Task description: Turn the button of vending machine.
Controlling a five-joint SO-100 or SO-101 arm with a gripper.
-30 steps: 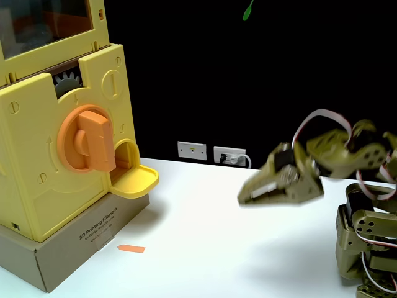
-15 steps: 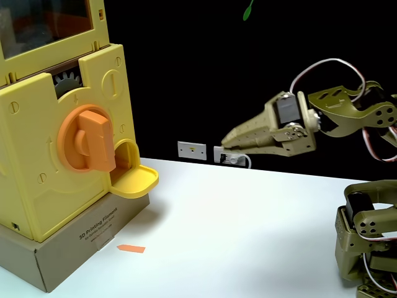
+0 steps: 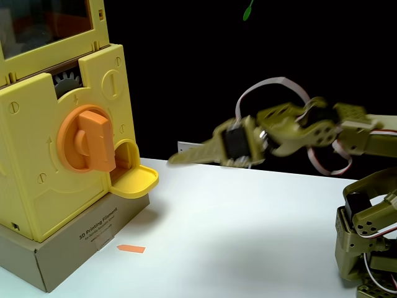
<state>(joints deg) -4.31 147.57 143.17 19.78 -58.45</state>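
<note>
Clearly the reach had not yet closed: in the fixed view the gripper (image 3: 175, 159) hung in the air with its tips pointing left, just to the right of the yellow tray (image 3: 133, 180) and still apart from it. The button (image 3: 87, 139) lay further left of the tips and slightly higher, set into the front face of the vending machine (image 3: 37, 192), which stood at the left of the scene on its cardboard base (image 3: 68, 248). The orange bar across the button stood close to upright, its long axis running top to bottom, while the fingers stretched roughly level, so by my judgement the wrist would need to meet that bar across its width before any turn could bite. Motion blur smeared the fingers into one narrow wedge; whether they were parted or together could not be told, and nothing was seen between them. The white table (image 3: 248, 236) lay bare beneath the arm.
</note>
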